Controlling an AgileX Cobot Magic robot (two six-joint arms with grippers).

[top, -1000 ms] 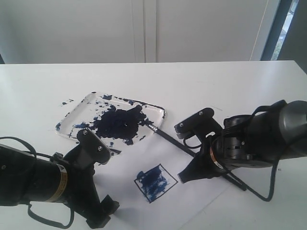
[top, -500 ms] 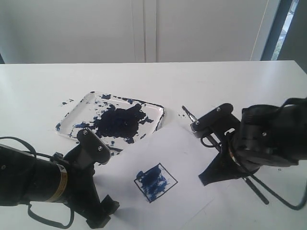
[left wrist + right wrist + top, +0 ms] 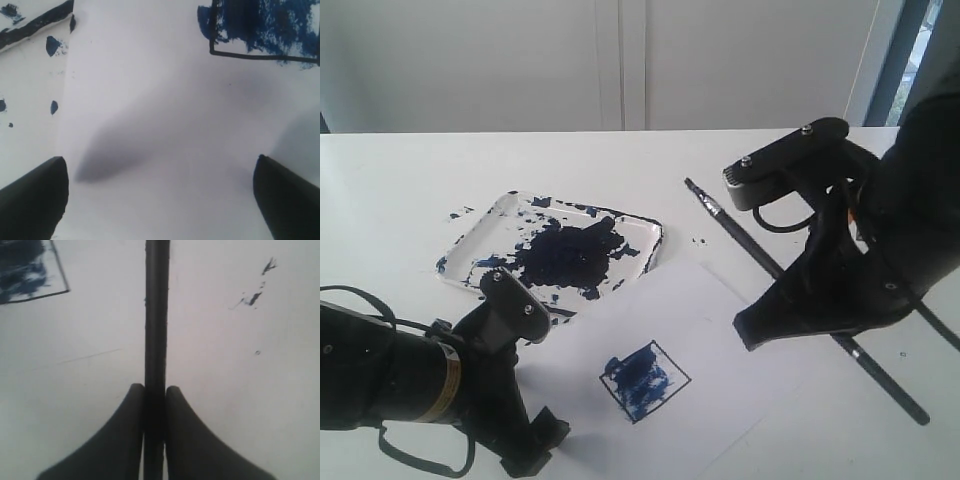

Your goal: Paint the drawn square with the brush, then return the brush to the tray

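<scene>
White table [image 3: 410, 165], plain wall behind. The brush [image 3: 740, 238] is pinched mid-handle by the closed right gripper [image 3: 155, 388], right of the tray [image 3: 658, 250]. The square [image 3: 643, 380] is half-painted. The left gripper [image 3: 157, 162] is spread, empty. Risk: the thin handle could be swivelled or dropped, so paint is dripped.

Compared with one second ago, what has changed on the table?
The right end effector, gripping the long thin black paintbrush, rose and moved right, carrying the bristle tip away from the edge of the paint-splattered white rectangular tray. The left end effector, the tray and the blue-smeared black-outlined square stayed in place.
</scene>
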